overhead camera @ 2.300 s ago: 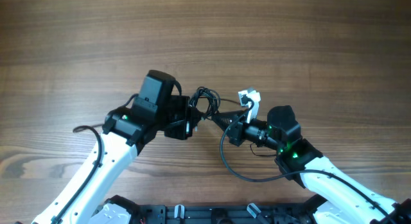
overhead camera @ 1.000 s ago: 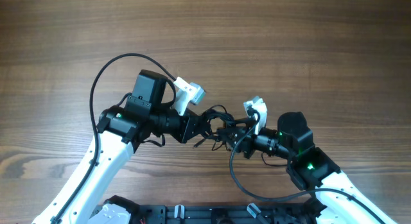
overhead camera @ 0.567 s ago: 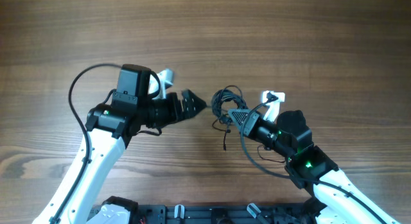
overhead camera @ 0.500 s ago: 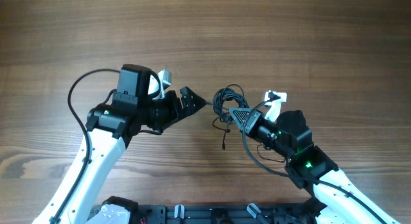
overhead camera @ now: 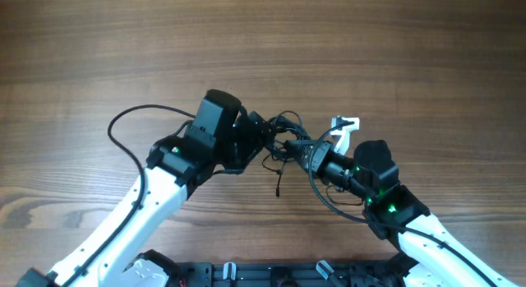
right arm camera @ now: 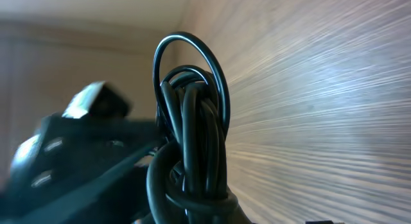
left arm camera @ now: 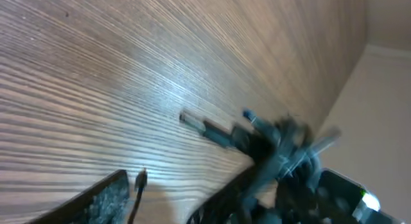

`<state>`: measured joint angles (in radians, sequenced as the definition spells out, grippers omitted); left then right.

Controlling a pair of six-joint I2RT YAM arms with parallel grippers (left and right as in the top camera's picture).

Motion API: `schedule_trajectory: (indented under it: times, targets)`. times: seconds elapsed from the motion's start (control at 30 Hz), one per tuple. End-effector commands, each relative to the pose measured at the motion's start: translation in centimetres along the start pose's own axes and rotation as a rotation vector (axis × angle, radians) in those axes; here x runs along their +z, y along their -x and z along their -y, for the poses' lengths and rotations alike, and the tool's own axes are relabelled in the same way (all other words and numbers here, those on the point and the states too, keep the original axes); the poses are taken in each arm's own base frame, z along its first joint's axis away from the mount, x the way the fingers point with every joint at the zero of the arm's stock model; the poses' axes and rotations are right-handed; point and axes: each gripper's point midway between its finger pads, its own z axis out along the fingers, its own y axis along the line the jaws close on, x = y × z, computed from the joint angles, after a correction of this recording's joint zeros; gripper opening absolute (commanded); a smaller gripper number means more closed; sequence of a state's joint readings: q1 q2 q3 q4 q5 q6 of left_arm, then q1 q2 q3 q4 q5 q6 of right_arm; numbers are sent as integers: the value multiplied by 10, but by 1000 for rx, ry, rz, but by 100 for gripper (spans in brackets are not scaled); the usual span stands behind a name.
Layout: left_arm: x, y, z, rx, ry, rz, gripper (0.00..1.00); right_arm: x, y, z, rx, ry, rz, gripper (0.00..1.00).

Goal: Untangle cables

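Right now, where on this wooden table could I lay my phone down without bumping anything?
The wide far strip of the brown wooden table beyond both arms lies bare; so does the right edge past the white right arm. It is crowded in the middle, where the left gripper and right gripper meet at the knot of thin black cables.

No readable text, labels or numbers anywhere.
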<state>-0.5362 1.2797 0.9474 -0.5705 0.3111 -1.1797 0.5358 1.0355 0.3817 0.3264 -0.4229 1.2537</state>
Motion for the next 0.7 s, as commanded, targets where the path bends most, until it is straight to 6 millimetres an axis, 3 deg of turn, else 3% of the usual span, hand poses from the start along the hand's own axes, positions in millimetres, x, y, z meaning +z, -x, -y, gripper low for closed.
schedule_trajectory:
  times: [0.0, 0.07, 0.17, 0.3, 0.4, 0.43, 0.47, 0.5, 0.57, 0.67]
  targets:
    - [9, 3, 10, 1, -31, 4, 60, 0, -8, -5, -2, 27, -53, 5]
    - [10, 0, 22, 42, -75, 9, 42, 0, -10, -6, -2, 29, -60, 4]
    - [11, 0, 20, 49, -59, 25, 6, 0, -9, -7, -4, 33, -59, 4]
    - [11, 3, 16, 85, -40, 40, 4, 0, -11, -10, -9, 46, -69, 6]
    - [5, 18, 20, 248, -61, 86, 4, 0, -10, -8, -124, 43, -61, 22]
    - [0, 28, 20, 310, -61, 114, 4, 0, -10, -7, -225, 42, -61, 44]
    - [-6, 37, 19, 364, -61, 142, 4, 0, -11, -5, -319, 36, -63, 81]
    - [-13, 46, 19, 413, -62, 170, 4, 0, -12, -1, -409, 27, -68, 100]
    - [-35, 66, 15, 519, -56, 242, 4, 0, -14, 5, -575, 8, -78, 100]
    - [-54, 71, 14, 705, -37, 289, 4, 0, -12, -1, -677, 27, -67, 100]
